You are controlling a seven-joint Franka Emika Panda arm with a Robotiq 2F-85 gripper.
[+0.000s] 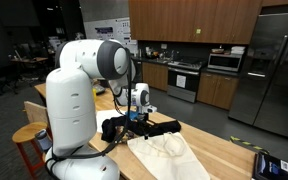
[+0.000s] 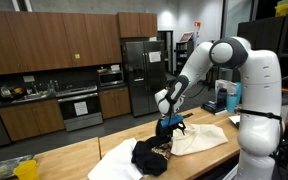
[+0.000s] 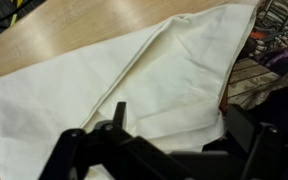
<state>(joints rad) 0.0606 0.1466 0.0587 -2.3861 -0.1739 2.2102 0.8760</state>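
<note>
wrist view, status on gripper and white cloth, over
Gripper low over the cloths, jaws open. White cloth spread on wooden counter. Black garment and patterned cloth bunched at its edge.

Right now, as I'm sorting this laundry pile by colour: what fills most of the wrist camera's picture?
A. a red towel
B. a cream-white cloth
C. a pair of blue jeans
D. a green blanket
B: the wrist view is mostly taken up by a cream-white cloth, which lies creased and folded on the wooden table.
</note>
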